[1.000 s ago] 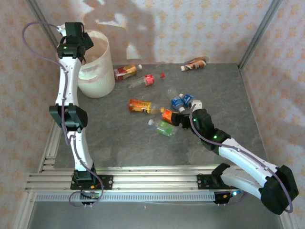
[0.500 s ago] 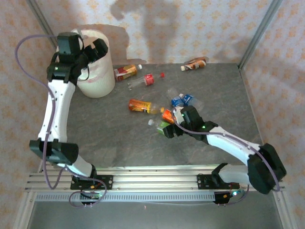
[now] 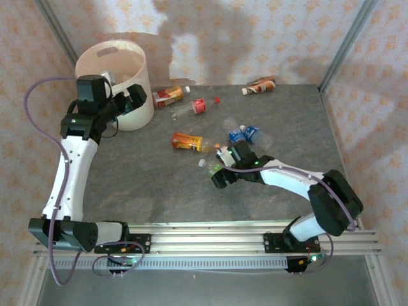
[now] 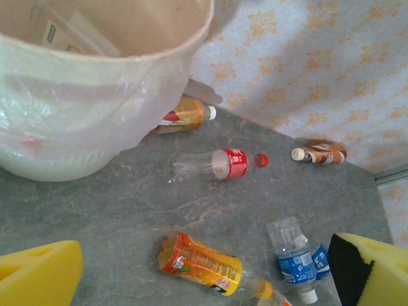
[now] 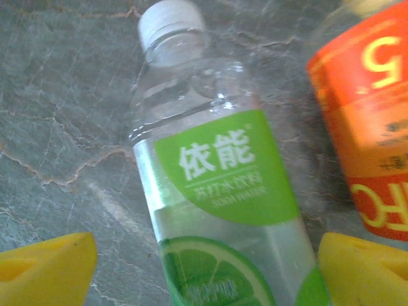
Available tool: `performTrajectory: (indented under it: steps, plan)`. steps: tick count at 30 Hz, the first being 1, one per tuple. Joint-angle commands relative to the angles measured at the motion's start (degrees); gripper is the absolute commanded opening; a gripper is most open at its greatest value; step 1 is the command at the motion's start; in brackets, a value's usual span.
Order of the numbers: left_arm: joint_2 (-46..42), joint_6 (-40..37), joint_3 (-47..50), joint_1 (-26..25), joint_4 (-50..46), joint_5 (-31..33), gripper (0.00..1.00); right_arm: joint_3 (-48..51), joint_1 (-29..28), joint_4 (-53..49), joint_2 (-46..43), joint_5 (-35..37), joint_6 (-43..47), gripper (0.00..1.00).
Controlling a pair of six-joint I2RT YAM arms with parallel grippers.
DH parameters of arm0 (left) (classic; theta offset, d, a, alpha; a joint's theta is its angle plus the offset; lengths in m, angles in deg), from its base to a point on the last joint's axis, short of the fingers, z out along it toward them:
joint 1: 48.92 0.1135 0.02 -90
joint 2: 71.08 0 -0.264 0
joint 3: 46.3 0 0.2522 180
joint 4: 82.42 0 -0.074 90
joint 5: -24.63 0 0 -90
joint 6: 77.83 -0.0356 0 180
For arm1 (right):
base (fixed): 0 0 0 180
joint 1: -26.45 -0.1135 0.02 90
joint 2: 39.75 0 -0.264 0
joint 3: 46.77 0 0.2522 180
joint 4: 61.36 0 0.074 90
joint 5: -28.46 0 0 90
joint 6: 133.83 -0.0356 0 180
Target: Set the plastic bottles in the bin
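The bin (image 3: 141, 76), a big off-white bucket, stands at the back left; its wall (image 4: 83, 95) is close in the left wrist view. My left gripper (image 3: 131, 99) hangs open beside its right side, holding nothing, yellow pads (image 4: 38, 274) wide apart. Several plastic bottles lie on the grey table: an orange-labelled one (image 3: 188, 141) (image 4: 204, 264), a red-labelled one (image 3: 191, 107) (image 4: 220, 164), blue ones (image 3: 245, 134) (image 4: 293, 261). My right gripper (image 3: 220, 171) (image 5: 204, 274) stands open astride a green-labelled bottle (image 5: 217, 191), one pad (image 5: 363, 268) at its side.
Another orange bottle (image 5: 370, 115) lies just right of the green one. Two more bottles lie by the bin (image 3: 169, 95) and at the back wall (image 3: 260, 85). The red cap (image 3: 217, 99) is on the red-labelled bottle. Patterned walls and metal posts close in the table.
My left arm has come back from over the bin and down to its right side. My right gripper slid left onto the green bottle, its jaws narrowing a little.
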Motion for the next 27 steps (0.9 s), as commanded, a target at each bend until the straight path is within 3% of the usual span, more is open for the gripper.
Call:
performTrajectory:
  steps: [1,9,18,22,27]
  plan:
    - [-1.8,-1.2,1.8,0.3,0.3,1.0,1.0,-1.2,-4.2,-2.0,2.0,5.1,-0.3,0.9]
    - [-1.3,-0.6,3.6,0.2,0.1,0.6,1.0,1.2,-8.1,5.9,5.6,21.1,-9.1,0.87]
    - [-3.7,6.8,7.2,-2.3,3.4,-6.3,1.0,4.3,-10.2,6.4,-1.6,20.9,-11.3,0.49]
    - [-5.8,11.6,10.7,-7.5,4.2,-5.2,1.0,4.5,-10.2,6.8,-11.7,21.0,-11.2,0.44]
    - [-9.2,18.1,19.9,-14.8,7.1,-9.2,1.0,5.3,-10.2,13.7,-22.4,17.0,-10.2,0.41]
